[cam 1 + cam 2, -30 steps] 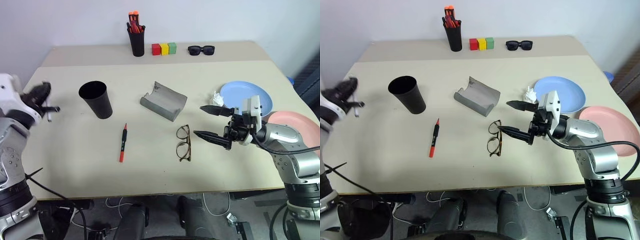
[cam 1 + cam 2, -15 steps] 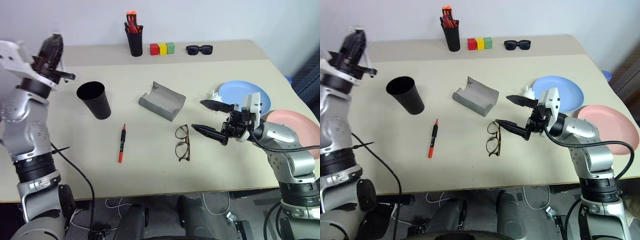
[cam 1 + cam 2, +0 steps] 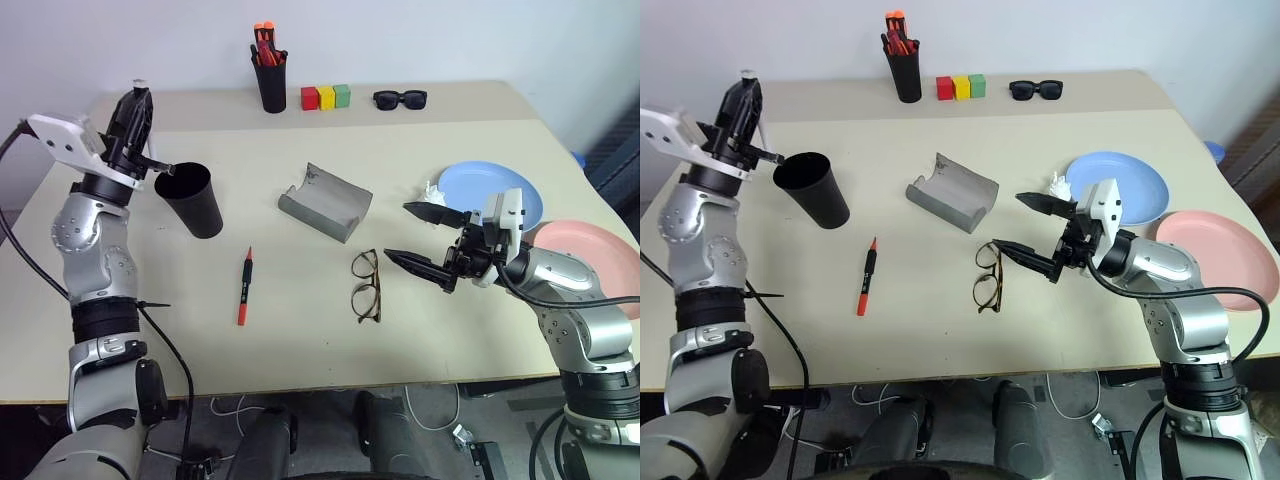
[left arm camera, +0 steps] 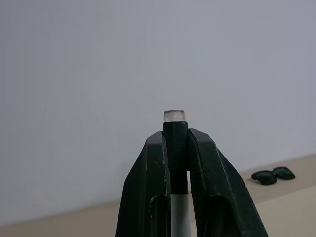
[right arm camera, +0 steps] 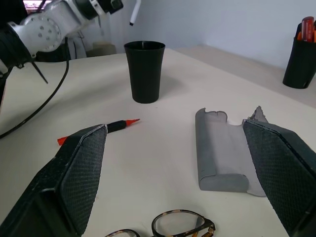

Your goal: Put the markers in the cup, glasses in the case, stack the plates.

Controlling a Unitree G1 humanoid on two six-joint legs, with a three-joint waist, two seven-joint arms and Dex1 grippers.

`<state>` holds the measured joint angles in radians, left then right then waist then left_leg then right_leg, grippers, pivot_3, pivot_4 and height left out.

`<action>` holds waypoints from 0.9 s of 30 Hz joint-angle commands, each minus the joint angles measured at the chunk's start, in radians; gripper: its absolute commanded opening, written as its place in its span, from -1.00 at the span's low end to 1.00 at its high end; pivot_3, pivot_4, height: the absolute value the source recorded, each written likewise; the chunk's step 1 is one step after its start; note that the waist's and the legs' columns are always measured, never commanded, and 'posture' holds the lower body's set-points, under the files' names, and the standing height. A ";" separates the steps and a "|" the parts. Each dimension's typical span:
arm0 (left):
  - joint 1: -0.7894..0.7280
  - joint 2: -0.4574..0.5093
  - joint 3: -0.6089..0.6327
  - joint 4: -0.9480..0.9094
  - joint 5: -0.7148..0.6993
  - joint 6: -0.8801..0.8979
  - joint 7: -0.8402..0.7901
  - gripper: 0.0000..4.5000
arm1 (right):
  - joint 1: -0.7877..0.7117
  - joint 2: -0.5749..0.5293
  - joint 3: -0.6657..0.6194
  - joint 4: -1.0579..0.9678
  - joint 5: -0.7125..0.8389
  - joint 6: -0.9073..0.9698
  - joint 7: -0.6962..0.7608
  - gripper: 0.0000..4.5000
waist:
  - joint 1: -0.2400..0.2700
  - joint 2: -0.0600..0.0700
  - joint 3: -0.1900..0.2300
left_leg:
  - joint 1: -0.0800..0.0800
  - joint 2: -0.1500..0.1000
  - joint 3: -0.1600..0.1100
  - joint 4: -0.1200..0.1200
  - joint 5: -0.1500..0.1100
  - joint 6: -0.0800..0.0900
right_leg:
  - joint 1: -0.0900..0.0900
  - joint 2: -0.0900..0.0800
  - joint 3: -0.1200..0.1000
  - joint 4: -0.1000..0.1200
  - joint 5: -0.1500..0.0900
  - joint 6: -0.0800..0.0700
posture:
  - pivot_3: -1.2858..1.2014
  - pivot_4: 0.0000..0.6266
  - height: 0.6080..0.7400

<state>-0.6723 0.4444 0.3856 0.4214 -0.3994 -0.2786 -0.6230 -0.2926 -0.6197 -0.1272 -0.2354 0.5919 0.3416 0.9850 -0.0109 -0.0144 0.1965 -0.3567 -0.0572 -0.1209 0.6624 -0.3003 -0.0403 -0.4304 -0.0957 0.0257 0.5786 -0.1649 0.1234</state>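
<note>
left gripper [image 3: 137, 97] swung up beside the cup [image 3: 191, 199], pinched shut on the white marker [image 4: 175, 148]. cup looks empty. right gripper [image 3: 418, 238] wide open, holding nothing.

**Bystanders along the table's far edge**

The table [image 3: 300, 360] is pale beige, with a seam across it near the far side. Beyond that seam three things stand in a loose row. A black pot [image 3: 272, 85] of orange-red pens [image 3: 266, 40] stands upright, leftmost in the row. Just right of the pot sit three small blocks [image 3: 327, 97] side by side, touching: red, yellow, green. Right of the blocks, a little apart, lie chunky black sunglasses [image 3: 401, 99], lenses facing the near side. A crumpled white scrap [image 3: 433, 194] lies well nearer than the sunglasses, toward the table's right side.
</note>
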 commanded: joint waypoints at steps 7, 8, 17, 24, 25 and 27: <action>-0.017 -0.018 -0.022 0.138 0.008 -0.142 -0.056 -0.99 | -0.010 -0.019 -0.016 -0.043 0.001 -0.004 -0.010 1.00 | -0.001 0.000 0.000 | 0.000 0.000 0.000 0.000 0.000 0.000 | 0.000 0.000 0.000 0.000 0.000 0.000 | 0.03 -0.52 1.00; -0.016 -0.017 -0.023 0.148 0.012 -0.148 -0.056 -0.99 | -0.008 -0.021 -0.016 -0.045 0.000 -0.005 -0.010 1.00 | -0.001 0.000 0.000 | 0.000 0.000 0.000 0.000 0.000 0.000 | 0.000 0.000 0.000 0.000 0.000 0.000 | 0.03 -0.52 1.00; -0.025 -0.018 -0.024 0.164 0.007 -0.165 -0.062 0.67 | -0.013 -0.018 -0.011 -0.036 -0.013 -0.013 -0.012 1.00 | 0.000 0.000 0.000 | 0.000 0.000 0.000 0.000 0.000 0.000 | 0.000 0.000 0.000 0.000 0.000 0.000 | 0.03 -0.52 1.00; 0.056 -0.010 -0.056 -0.082 -0.081 0.097 -0.053 0.97 | -0.018 -0.016 -0.009 -0.028 -0.018 -0.017 -0.006 1.00 | -0.001 0.000 0.000 | 0.000 0.000 0.000 0.000 0.000 0.000 | 0.000 0.000 0.000 0.000 0.000 0.000 | 0.03 -0.52 1.00; 0.091 -0.008 -0.067 -0.195 -0.128 0.199 -0.027 0.97 | -0.017 -0.017 -0.011 -0.024 -0.018 -0.020 -0.002 1.00 | -0.002 0.000 0.000 | 0.000 0.000 0.000 0.000 0.000 0.000 | 0.000 0.000 0.000 0.000 0.000 0.000 | 0.03 -0.52 1.00; 0.157 0.009 -0.106 -0.429 -0.199 0.395 0.032 0.97 | -0.013 -0.020 -0.014 -0.017 -0.019 -0.025 0.006 1.00 | -0.005 0.000 0.000 | 0.000 0.000 0.000 0.000 0.000 0.001 | 0.000 0.000 0.000 0.000 0.000 0.000 | 0.03 -0.52 1.00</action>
<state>-0.5239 0.4300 0.3061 0.1710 -0.5334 -0.0105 -0.6250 -0.2964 -0.6303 -0.1252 -0.2377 0.5667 0.3362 0.9835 -0.0160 -0.0145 0.1966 -0.3569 -0.0567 -0.1211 0.6624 -0.3008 -0.0393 -0.4306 -0.0958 0.0260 0.5790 -0.1649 0.1237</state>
